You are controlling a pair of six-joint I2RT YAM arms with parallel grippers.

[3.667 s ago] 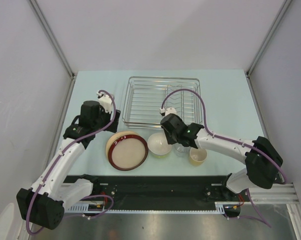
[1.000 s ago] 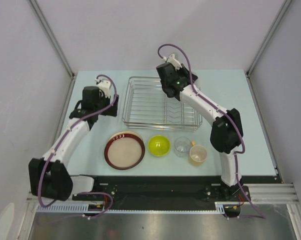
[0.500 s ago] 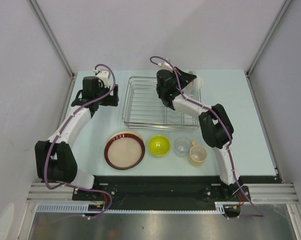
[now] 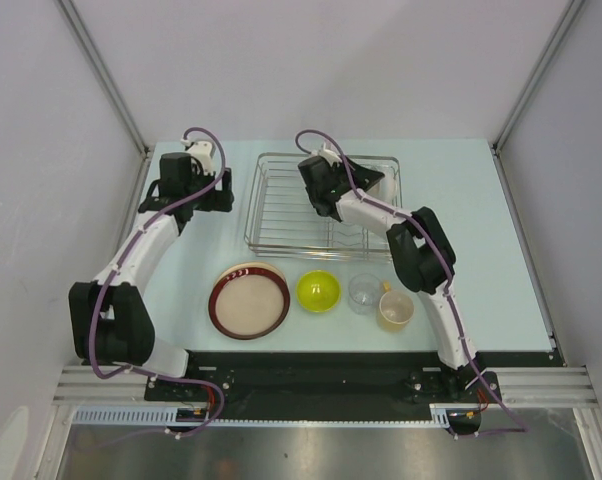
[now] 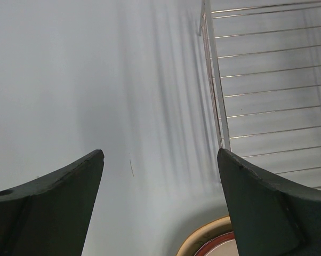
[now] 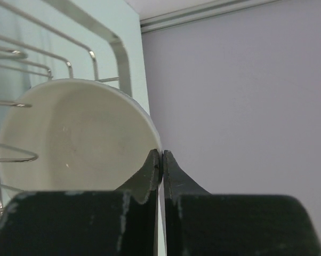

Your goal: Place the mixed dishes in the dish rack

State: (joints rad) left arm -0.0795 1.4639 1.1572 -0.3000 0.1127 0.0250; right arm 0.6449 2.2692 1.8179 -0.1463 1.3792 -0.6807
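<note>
White bowl point(image 6: 70, 138) rim pinched by right end effector point(image 6: 161, 156), dish rack point(image 5: 216, 96) corner | left end effector point(image 5: 160, 154) wide

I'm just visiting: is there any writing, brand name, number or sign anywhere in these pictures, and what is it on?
No word, number or logo can be read in any view.
Dark-red-rimmed plate: a few pale marks on its rim, too small to read.
Dish rack, white bowl, yellow bowl, clear glass, handled cup: no markings visible.
</note>
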